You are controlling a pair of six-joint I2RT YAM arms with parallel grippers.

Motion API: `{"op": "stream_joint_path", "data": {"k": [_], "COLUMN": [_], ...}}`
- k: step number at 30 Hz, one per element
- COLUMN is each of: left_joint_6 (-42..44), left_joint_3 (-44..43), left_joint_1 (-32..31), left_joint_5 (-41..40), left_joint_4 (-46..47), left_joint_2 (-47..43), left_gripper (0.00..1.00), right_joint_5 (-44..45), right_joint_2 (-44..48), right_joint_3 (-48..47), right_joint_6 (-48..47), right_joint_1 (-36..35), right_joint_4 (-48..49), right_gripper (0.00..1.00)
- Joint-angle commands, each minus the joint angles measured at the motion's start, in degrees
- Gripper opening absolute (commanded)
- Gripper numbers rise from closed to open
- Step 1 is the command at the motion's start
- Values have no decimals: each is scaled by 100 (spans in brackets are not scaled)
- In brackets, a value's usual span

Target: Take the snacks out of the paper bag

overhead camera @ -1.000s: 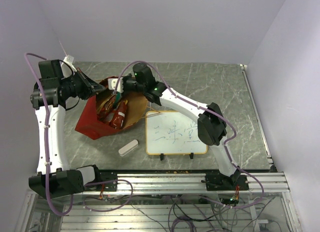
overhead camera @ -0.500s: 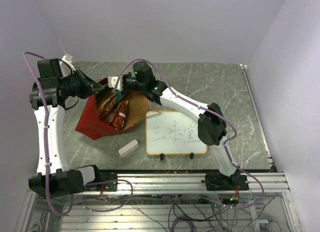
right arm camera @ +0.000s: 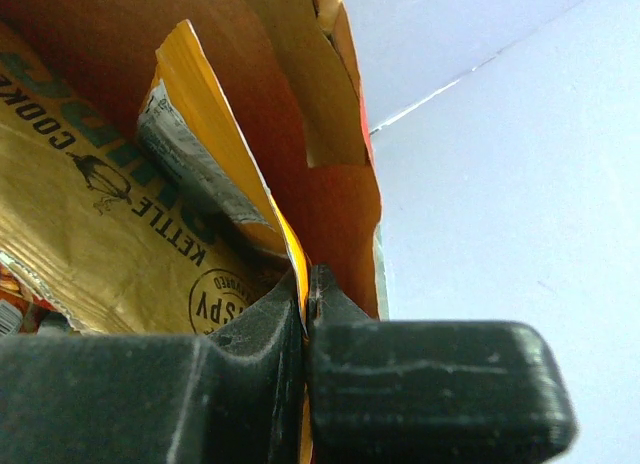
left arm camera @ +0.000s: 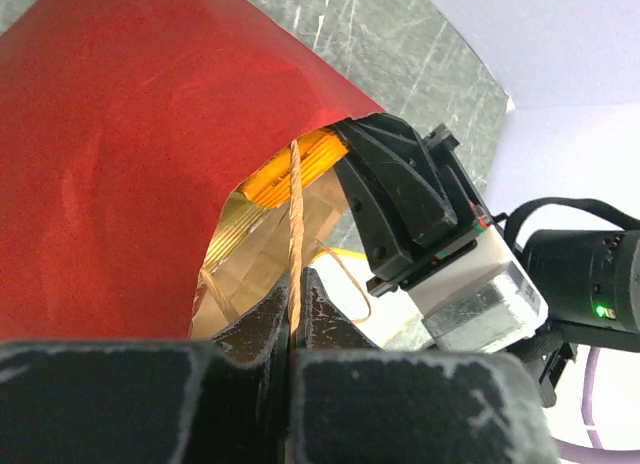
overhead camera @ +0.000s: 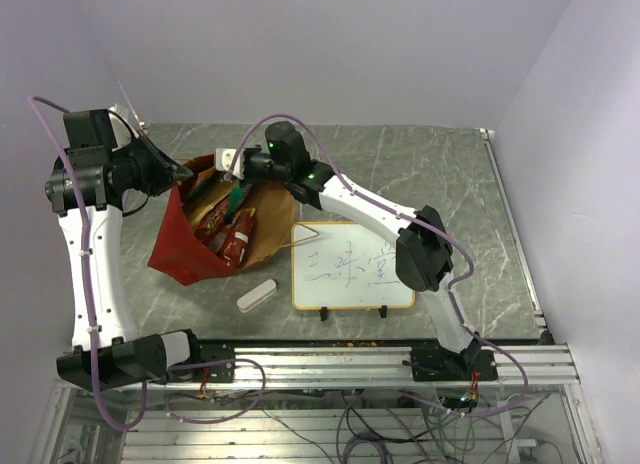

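The red paper bag (overhead camera: 178, 246) lies on its side at the table's left, its brown inside open toward the right. My left gripper (overhead camera: 183, 171) is shut on the bag's thin handle (left arm camera: 295, 214) and holds the upper edge up. My right gripper (overhead camera: 233, 177) reaches into the bag's mouth, shut on the top edge of the large orange snack packet (right arm camera: 110, 234). In the left wrist view the red bag wall (left arm camera: 120, 164) fills the left and the right gripper's body (left arm camera: 410, 214) sits at the mouth. Red snack packets (overhead camera: 236, 240) lie inside the bag.
A framed whiteboard (overhead camera: 352, 267) with writing lies right of the bag. A small white eraser block (overhead camera: 257, 295) sits in front of the bag. The bag's second handle (overhead camera: 305, 229) loops onto the whiteboard's corner. Walls close in at the back and both sides.
My left arm has drawn back to the left with the handle, pulling the bag's upper edge with it. The right gripper has stayed at the bag's mouth.
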State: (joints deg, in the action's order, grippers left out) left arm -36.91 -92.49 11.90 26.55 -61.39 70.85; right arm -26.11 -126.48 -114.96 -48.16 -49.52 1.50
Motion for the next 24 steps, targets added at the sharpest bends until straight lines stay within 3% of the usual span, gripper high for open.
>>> {"op": "stream_joint_path", "data": {"k": [1, 11, 24], "left_joint_6": [-33, -181, -290], "left_joint_3": [-338, -465, -164], "left_joint_1": [85, 120, 137], "left_joint_5": [-480, -902, -750], "left_joint_4": [-279, -379, -228], "left_joint_2": [-36, -19, -155], "left_gripper": [7, 7, 7], "right_joint_5": [-39, 138, 479], "right_joint_2": [431, 818, 1673], "right_joint_3": [-303, -480, -442], "right_joint_6": [375, 869, 1326], "right_joint_1": [-2, -30, -36], "right_joint_4": [466, 566, 419], "right_gripper": [0, 0, 0]}}
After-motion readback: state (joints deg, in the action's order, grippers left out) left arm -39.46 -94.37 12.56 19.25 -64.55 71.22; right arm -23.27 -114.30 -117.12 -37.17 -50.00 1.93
